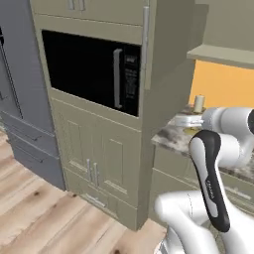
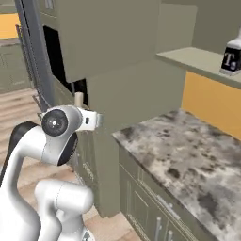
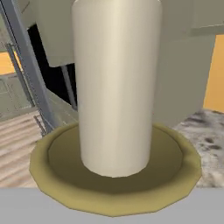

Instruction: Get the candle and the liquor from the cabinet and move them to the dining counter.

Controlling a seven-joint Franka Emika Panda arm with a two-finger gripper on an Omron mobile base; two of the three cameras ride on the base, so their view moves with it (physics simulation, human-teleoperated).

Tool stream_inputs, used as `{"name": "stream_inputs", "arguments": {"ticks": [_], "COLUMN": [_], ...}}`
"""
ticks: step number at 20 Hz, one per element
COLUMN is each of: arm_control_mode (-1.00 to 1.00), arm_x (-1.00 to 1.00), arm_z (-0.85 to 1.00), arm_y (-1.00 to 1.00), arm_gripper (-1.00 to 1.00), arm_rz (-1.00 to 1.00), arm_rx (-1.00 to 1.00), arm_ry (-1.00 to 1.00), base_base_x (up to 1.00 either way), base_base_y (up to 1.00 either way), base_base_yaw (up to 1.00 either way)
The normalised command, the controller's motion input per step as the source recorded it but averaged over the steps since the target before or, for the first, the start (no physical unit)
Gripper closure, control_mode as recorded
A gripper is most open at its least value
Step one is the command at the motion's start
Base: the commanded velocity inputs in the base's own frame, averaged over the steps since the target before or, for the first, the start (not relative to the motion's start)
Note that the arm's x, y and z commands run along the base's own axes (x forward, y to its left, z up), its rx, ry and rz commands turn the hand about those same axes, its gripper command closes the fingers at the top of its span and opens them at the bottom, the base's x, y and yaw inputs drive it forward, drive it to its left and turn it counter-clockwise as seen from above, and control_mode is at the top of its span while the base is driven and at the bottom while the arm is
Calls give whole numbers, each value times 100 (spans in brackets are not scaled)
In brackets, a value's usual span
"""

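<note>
Closest to the hand camera stands one candle, a cream pillar rising upright from a round brass base that spreads wide beneath it. From the left base view the same candle shows at the end of the white arm, above the marble table. From the right base view it pokes up just behind the arm's wrist. One pincer is closed tight and appears to have hold of the candle at its brass base, though the fingertips themselves cannot be made out. One liquor bottle, black label with a white "T", stands on the cabinet shelf up to the right, well apart from the candle. One black microwave sits in the tall cupboard unit to the left.
</note>
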Motion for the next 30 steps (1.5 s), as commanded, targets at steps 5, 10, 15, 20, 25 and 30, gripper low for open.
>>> {"name": "stream_inputs", "arguments": {"ticks": [5, 10, 15, 20, 25, 30], "arm_control_mode": [100, 100, 100, 100, 100, 100], "arm_x": [0, 0, 0, 0, 0, 0], "arm_z": [0, 0, 0, 0, 0, 0], "arm_y": [0, 0, 0, 0, 0, 0], "arm_gripper": [100, 100, 100, 100, 100, 100], "arm_rz": [0, 0, 0, 0, 0, 0], "arm_rx": [0, 0, 0, 0, 0, 0], "arm_ry": [0, 0, 0, 0, 0, 0], "base_base_x": [-3, -3, -2, -1, 10, 72], "base_base_y": [0, 0, 0, 0, 0, 1], "base_base_yaw": [100, 100, 100, 100, 97, 37]}}
